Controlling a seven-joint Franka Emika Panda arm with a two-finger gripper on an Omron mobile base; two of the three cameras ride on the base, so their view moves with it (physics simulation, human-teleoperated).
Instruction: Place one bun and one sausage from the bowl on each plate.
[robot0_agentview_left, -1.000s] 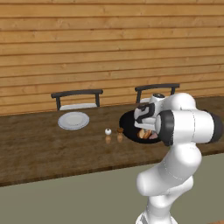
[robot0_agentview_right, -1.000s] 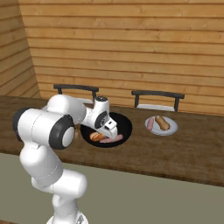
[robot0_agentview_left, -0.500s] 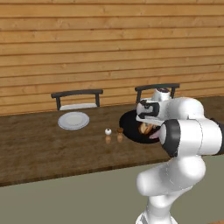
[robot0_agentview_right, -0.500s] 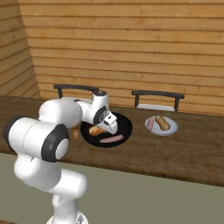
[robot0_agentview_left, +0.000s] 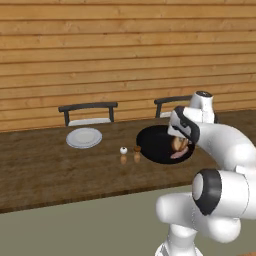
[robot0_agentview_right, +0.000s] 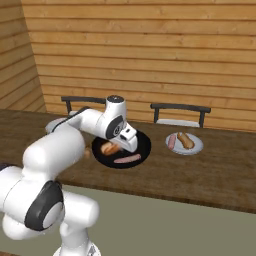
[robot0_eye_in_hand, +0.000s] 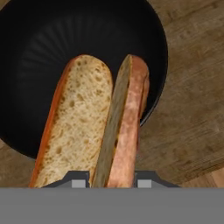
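Wooden planks cover the wall behind a long dark wooden table (robot0_agentview_right: 210, 180), where the work happens. On it, the bun (robot0_eye_in_hand: 74, 127), split open, is pinched between the fingers of the gripper (robot0_eye_in_hand: 111, 181), its lower end at the fingertips. Its long axis runs away from the hand, the far end pointing over the black bowl (robot0_eye_in_hand: 39, 43). I judge it is slightly lifted, but contact with the bowl cannot be told. 1 sausage (robot0_agentview_right: 127, 159) lies in the bowl beside it. To do this step well, I would raise the bun straight up, keep it level, then carry it to the empty plate (robot0_agentview_left: 84, 137). The other plate (robot0_agentview_right: 196, 148) already holds 1 bun and 1 sausage.
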